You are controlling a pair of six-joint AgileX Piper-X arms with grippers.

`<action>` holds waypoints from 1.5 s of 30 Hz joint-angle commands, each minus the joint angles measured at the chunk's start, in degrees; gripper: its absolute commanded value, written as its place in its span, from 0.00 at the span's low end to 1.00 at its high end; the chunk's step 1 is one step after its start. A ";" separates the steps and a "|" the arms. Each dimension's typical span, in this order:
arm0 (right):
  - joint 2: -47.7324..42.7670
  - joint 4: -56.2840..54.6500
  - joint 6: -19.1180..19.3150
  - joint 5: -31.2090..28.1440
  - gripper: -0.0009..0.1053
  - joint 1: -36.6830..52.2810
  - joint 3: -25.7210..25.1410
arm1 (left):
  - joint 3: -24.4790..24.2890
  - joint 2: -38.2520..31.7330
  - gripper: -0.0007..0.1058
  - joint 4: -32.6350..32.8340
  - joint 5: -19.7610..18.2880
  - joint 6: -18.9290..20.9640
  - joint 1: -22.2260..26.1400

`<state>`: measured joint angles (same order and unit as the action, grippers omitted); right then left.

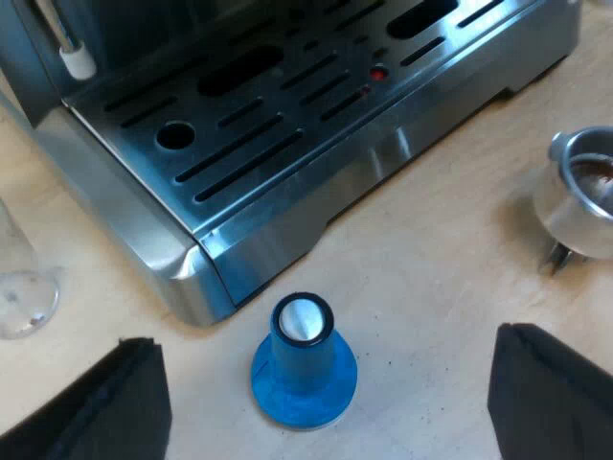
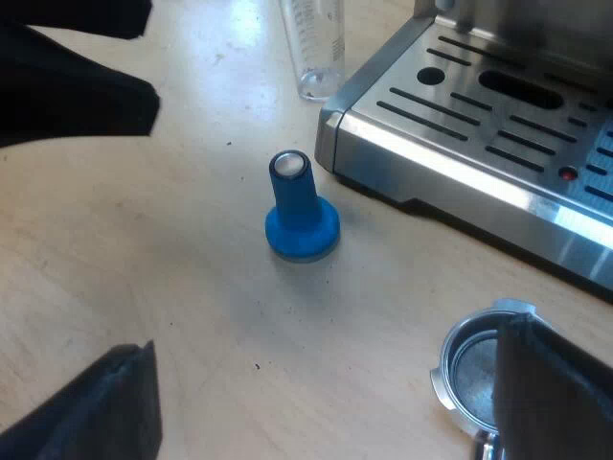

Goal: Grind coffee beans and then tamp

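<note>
Blue tamper stands upright on its wide base on the wooden table, just beside the corner of the espresso machine. My left gripper hangs over it, jaws spread wide with nothing in them. My right gripper is released too, one finger close over the metal holder, which sits loose on the table, apart from the tamper.

The tamper looks stiff and fairly light but smooth, so I'd pinch the round stem under the silver cap, not the base. The machine corner crowds one side, and the measuring glass near it looks fragile, so both could get bumped.
</note>
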<state>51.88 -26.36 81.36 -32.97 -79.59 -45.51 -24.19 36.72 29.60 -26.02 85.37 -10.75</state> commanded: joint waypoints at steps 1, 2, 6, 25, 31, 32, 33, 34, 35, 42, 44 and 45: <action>-0.30 0.71 0.87 -0.67 0.69 0.10 -0.50 | -0.12 2.76 0.66 -2.17 0.74 -0.30 -0.22; -0.30 0.73 0.87 -0.67 0.69 0.10 -0.50 | -0.12 4.00 0.66 -2.94 0.74 -0.30 -0.22; -0.30 0.69 0.87 -0.67 0.69 0.10 -0.50 | -0.12 7.01 0.66 -6.71 0.52 -0.30 -0.22; -0.30 0.69 0.87 -1.12 0.69 0.10 -0.50 | -0.12 21.37 0.66 -15.44 4.15 -0.40 -8.20; -0.30 0.69 0.87 -1.12 0.69 0.10 -0.50 | -0.12 26.02 0.66 -18.75 4.81 -0.40 -8.20; -0.30 0.69 0.87 -1.12 0.69 0.10 -0.50 | -0.12 26.76 0.66 -19.50 4.81 -0.40 -8.20; -0.30 0.69 0.87 -1.12 0.69 0.10 -0.50 | -0.12 27.19 0.66 -20.09 4.81 -0.40 -8.20; -0.30 0.69 0.87 -1.12 0.69 0.10 -0.50 | -0.12 28.03 0.66 -20.70 4.81 -0.40 -8.20; -0.30 0.69 0.87 -1.25 0.69 0.10 -0.50 | -0.12 28.90 0.66 -21.27 4.81 -0.40 -8.20; -0.30 0.69 0.87 -1.88 0.69 0.10 -0.50 | -0.12 32.63 0.66 -23.57 4.57 -0.40 -8.20; -0.30 0.69 0.87 -1.88 0.69 0.10 -0.50 | -0.12 33.75 0.66 -24.00 4.59 -0.40 -8.20; -0.30 0.69 0.87 -1.88 0.69 0.10 -0.50 | -0.12 33.97 0.66 -24.02 4.59 -0.40 -8.20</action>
<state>51.88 -26.32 81.36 -34.20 -79.59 -45.51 -24.19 70.43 6.62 -21.75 85.37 -18.66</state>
